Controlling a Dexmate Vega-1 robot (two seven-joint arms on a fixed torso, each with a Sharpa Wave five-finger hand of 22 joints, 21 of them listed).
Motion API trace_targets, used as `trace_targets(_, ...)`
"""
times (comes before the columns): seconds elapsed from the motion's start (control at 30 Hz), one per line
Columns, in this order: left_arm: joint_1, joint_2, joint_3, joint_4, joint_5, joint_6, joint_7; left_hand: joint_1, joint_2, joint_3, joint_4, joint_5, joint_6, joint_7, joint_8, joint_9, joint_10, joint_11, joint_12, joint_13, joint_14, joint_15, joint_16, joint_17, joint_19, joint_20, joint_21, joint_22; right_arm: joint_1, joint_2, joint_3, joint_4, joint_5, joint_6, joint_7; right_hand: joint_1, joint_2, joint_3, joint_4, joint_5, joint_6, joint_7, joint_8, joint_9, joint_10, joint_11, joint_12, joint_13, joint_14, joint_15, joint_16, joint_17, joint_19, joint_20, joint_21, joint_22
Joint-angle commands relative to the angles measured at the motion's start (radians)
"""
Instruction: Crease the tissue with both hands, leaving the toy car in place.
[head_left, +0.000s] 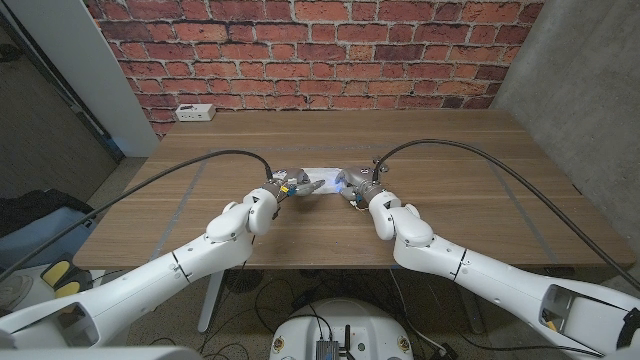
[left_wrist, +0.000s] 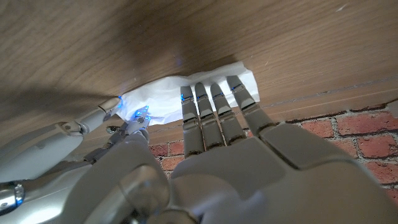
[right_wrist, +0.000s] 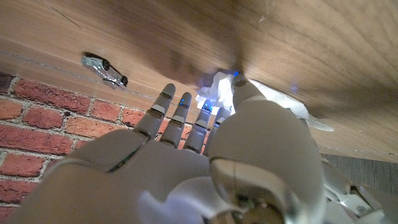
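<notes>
The wooden desk (head_left: 450, 160) carries a white tissue (head_left: 322, 181) at its middle, a white power strip (head_left: 194, 112) at the far left corner, and a toy car (right_wrist: 104, 70).

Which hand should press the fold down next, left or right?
Probably the left hand: its fingers lie stretched over the tissue. The right hand meets the tissue only at one end, with most fingers off it.

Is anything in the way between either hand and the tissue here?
Nothing visible is. The left hand and right hand already meet the white paper tissue at its two ends on the wooden table. The small silver toy car sits apart.
</notes>
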Motion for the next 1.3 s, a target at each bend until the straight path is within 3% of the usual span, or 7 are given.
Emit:
trace_targets(0.03,0.002,0.009,-0.011,-0.002,-0.039,-0.018,0.011,-0.009,0.000,-0.006,0.002,0.006,-0.002,0.000,0.004,0.000,0.007,0.001,0.004,0.001,0.010,-0.001,0.004,0.003,0.012,-0.003,-0.002,0.003,0.006,0.026,-0.003,0.085,-0.015,0.069,-0.112,0.042,0.011,0.006,0.000,-0.008,0.109,0.022,0.020,0.003,0.072,0.003,0.018,0.004,0.088,-0.176,0.070,0.044,0.054,-0.017,0.022,0.004)
trace_targets(0.17,-0.002,0.010,-0.012,0.003,-0.051,-0.026,0.011,-0.015,0.000,-0.009,0.001,0.008,-0.002,0.001,0.004,0.000,0.011,-0.003,0.004,0.001,0.011,0.000,0.003,0.003,0.013,-0.003,-0.005,0.003,-0.002,0.036,0.008,0.121,-0.011,0.127,-0.209,0.079,0.020,-0.003,0.002,-0.018,0.228,0.050,0.038,0.005,0.166,0.005,0.043,0.010,0.164,-0.183,0.156,0.118,0.092,-0.030,0.042,0.010)
trace_targets(0.23,-0.003,0.011,-0.015,0.007,-0.062,-0.034,0.011,-0.017,0.000,-0.009,0.001,0.008,-0.004,-0.001,0.004,0.000,0.011,-0.002,0.004,0.001,0.011,0.000,0.002,0.003,0.014,-0.003,-0.005,0.003,-0.004,0.043,0.012,0.140,-0.014,0.152,-0.259,0.094,0.028,-0.003,0.003,-0.021,0.315,0.074,0.065,0.011,0.199,-0.009,0.052,0.013,0.182,-0.185,0.181,0.145,0.104,-0.035,0.051,0.012)
trace_targets(0.3,-0.006,0.011,-0.014,0.011,-0.065,-0.037,0.012,-0.019,0.000,-0.010,0.000,0.009,-0.004,-0.001,0.004,0.000,0.009,-0.005,0.003,0.001,0.012,-0.002,0.002,0.003,0.014,-0.003,-0.006,0.003,-0.007,0.049,0.019,0.154,-0.008,0.177,-0.297,0.099,0.034,-0.002,0.004,-0.022,0.330,0.084,0.068,0.011,0.225,-0.007,0.061,0.015,0.194,-0.186,0.191,0.154,0.110,-0.039,0.054,0.013)
trace_targets(0.73,-0.030,0.010,-0.005,0.038,-0.080,-0.058,0.006,-0.032,-0.001,-0.017,-0.002,0.011,0.001,0.003,0.007,0.000,0.015,-0.004,0.002,0.002,0.015,0.000,0.000,0.003,0.018,-0.002,-0.011,0.003,0.018,0.075,0.014,0.197,-0.043,0.262,-0.409,0.100,0.035,0.007,0.007,-0.024,0.346,0.081,0.069,0.013,0.229,-0.008,0.059,0.019,0.178,-0.181,0.163,0.144,0.112,-0.041,0.059,0.014)
trace_targets(1.3,-0.043,0.011,-0.003,0.060,-0.101,-0.083,0.005,-0.048,-0.006,-0.026,-0.006,0.015,0.008,0.005,0.010,0.000,0.021,-0.001,0.001,0.002,0.020,0.000,-0.002,0.003,0.024,0.000,-0.019,0.003,0.075,0.109,-0.009,0.268,-0.053,0.355,-0.403,0.099,0.032,0.010,0.009,-0.026,0.349,0.074,0.065,0.013,0.224,-0.010,0.053,0.019,0.173,-0.184,0.149,0.140,0.112,-0.041,0.062,0.014)
